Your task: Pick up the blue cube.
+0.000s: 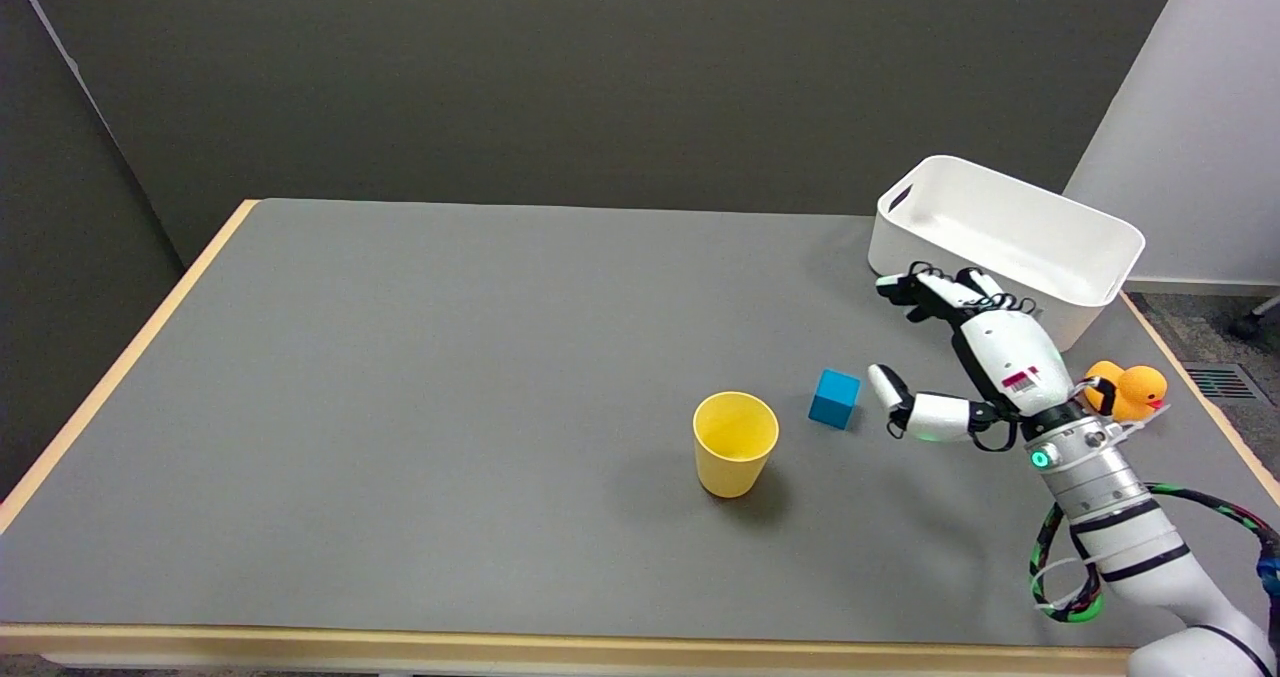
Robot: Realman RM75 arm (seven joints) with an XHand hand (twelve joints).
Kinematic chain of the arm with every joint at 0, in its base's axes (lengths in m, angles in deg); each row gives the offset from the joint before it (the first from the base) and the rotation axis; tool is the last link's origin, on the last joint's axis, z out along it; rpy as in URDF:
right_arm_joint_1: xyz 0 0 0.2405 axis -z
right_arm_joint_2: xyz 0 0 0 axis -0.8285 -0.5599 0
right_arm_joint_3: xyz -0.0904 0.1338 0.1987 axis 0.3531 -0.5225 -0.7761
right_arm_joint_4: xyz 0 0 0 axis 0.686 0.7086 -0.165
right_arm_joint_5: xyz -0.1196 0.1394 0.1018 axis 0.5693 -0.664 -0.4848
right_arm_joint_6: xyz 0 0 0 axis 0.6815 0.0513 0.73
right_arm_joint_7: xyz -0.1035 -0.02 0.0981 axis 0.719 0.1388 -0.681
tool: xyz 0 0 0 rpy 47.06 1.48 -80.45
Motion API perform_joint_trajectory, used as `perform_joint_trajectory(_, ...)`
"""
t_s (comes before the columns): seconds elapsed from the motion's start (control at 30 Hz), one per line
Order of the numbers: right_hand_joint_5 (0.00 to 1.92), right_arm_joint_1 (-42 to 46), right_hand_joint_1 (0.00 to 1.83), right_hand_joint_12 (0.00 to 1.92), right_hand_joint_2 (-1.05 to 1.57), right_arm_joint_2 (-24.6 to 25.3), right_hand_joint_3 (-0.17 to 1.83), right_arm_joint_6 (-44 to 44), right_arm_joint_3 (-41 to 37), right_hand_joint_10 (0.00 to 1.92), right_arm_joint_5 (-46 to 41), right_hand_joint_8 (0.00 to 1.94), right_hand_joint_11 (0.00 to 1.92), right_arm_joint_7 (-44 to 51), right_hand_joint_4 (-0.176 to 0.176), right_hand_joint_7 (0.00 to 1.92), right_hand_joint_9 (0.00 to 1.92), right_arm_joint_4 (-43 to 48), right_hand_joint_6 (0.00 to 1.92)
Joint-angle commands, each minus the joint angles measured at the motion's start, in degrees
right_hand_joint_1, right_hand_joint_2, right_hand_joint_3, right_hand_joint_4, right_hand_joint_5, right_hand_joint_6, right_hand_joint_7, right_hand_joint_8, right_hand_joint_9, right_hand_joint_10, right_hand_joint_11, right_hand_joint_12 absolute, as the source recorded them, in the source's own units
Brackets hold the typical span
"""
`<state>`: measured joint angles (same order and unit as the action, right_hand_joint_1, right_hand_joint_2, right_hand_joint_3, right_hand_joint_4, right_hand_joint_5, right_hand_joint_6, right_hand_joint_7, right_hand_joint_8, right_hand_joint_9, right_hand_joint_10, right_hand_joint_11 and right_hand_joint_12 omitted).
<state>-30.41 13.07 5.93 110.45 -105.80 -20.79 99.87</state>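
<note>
Head view: yellow cup [735, 444], white bin [1003, 247], contents unseen.

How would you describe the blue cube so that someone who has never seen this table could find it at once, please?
Start at the grey table and find the upright yellow cup right of its middle. Just right of the cup, apart from it, sits the blue cube, with the right hand open beside it. It is the only blue, square-edged thing there.

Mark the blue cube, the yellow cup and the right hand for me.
blue cube [834, 399]: head view, on its front face.
yellow cup [733, 469]: head view, on its outer wall.
right hand [985, 357]: head view, on the back of the hand.
</note>
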Motion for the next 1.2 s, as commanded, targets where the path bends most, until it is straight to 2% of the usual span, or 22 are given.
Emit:
perform_joint_trajectory(0.03, 0.32, -1.15, 0.62, 1.92, 0.63, 0.21, 0.87, -13.76, 0.89, 1.01, -1.22, 0.48, 0.07, 0.87, -0.034, 0.37, 0.34, 5.68, 0.56)
perform_joint_trajectory(0.37, 0.29, -1.31, 0.64, 1.92, 0.62, 0.13, 0.88, -17.7, 0.88, 0.99, -1.14, 0.45, 0.02, 0.87, -0.044, 0.35, 0.33, 3.79, 0.52)
perform_joint_trajectory(0.47, 0.27, -0.34, 0.63, 1.92, 0.6, 0.01, 0.94, -18.18, 0.57, 0.94, -1.14, 0.51, 0.0, 0.87, -0.053, 0.33, 0.37, 3.84, 0.55)
perform_joint_trajectory(0.67, 0.28, 0.3, 0.66, 1.92, 0.61, -0.83, 0.94, -18.26, 0.33, 0.97, -1.54, 0.53, 0.0, 0.87, -0.062, 0.36, 0.41, 3.4, 0.57)
perform_joint_trajectory(1.2, 0.29, -0.43, 0.66, 1.92, 0.61, -1.31, 0.94, -18.26, 0.76, 0.97, -1.14, 0.53, 0.0, 0.47, -0.059, 0.37, 0.4, 3.28, 0.58)
